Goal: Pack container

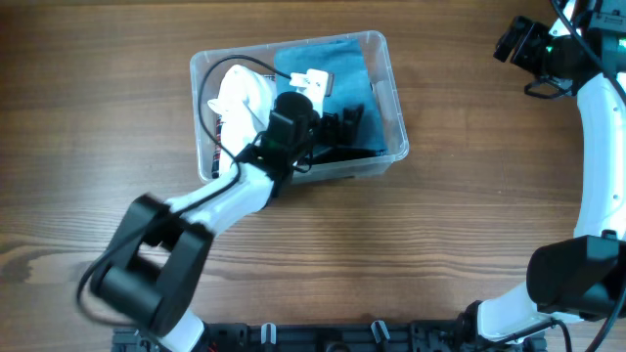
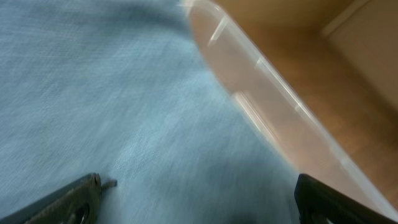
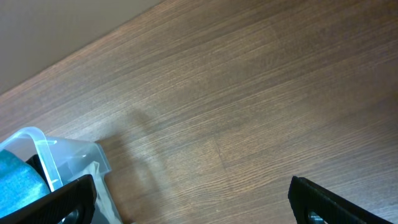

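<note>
The container (image 1: 391,59), a clear plastic bin, sits on the table at the upper middle of the overhead view. Inside it lie a blue cloth (image 1: 342,61), a white item (image 1: 240,93) at the left end and dark items (image 1: 364,149) near the front wall. My left gripper (image 1: 337,125) reaches into the bin over the blue cloth. In the left wrist view its fingers (image 2: 199,202) are spread wide just above the blue cloth (image 2: 112,99), with the bin's wall (image 2: 273,99) at the right. My right gripper (image 1: 516,41) is open and empty at the far right, above bare table (image 3: 236,112).
The wooden table (image 1: 469,235) extends around the bin. The right wrist view shows a corner of the container (image 3: 37,149) at the lower left. The right arm's base stands at the lower right of the overhead view (image 1: 577,279).
</note>
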You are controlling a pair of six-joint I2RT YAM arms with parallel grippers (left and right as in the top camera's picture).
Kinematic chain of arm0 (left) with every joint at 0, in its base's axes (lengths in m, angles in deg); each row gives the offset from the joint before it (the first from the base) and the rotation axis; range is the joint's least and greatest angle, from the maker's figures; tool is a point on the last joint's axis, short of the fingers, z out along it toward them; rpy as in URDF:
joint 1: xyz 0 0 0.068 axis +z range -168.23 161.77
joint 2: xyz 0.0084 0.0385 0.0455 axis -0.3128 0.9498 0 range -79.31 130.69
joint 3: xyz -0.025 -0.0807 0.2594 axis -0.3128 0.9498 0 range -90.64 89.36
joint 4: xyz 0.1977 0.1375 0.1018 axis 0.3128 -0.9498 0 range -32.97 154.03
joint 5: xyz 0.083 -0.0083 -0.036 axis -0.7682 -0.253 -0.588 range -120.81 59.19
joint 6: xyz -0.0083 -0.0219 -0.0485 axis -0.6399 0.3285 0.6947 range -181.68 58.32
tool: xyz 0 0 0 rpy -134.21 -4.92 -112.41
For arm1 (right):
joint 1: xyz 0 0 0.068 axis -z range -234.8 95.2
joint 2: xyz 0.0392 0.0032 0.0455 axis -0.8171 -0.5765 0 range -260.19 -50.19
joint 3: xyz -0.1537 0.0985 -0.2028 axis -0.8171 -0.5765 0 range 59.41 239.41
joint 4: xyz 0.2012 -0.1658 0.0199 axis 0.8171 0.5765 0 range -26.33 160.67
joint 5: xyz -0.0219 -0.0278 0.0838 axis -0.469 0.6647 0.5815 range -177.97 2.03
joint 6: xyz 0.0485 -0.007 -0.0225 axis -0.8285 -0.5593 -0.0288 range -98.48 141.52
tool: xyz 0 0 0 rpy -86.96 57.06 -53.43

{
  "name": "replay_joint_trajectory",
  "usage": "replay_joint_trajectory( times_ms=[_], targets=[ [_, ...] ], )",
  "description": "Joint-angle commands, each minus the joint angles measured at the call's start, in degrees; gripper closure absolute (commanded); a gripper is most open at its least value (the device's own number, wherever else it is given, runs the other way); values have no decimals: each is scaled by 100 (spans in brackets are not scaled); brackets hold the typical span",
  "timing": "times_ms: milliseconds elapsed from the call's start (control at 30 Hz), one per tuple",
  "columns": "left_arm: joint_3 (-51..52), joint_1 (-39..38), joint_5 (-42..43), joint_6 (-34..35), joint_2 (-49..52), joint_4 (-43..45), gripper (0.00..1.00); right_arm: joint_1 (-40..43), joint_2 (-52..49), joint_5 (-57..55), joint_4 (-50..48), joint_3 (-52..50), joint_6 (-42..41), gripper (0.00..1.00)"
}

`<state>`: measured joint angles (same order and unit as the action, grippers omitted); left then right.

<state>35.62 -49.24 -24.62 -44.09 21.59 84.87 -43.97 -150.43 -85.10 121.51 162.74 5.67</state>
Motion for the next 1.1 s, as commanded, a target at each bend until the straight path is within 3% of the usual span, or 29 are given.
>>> replay_joint_trajectory(
  times_ms=[0,267,500,700,900,1067],
  targets=[
    [229,103,-588,212,-1060,-1213,0,-13,-4,-79,-13,15,-74,0],
    [229,103,-581,212,-3110,-2774,0,-13,-4,-79,-13,15,-72,0],
    [229,103,-584,216,-5117,-5298,0,-13,-4,-79,-13,15,-72,0],
    [229,103,-573,234,-6526,-6542,0,-13,-4,-79,-13,15,-74,0],
    [229,103,-852,214,-7195,-7584,0,-13,-4,-79,-13,15,-70,0],
    [229,103,-1843,219,-7440,-8456,0,-13,-4,-79,-13,15,-72,0]
  ],
)
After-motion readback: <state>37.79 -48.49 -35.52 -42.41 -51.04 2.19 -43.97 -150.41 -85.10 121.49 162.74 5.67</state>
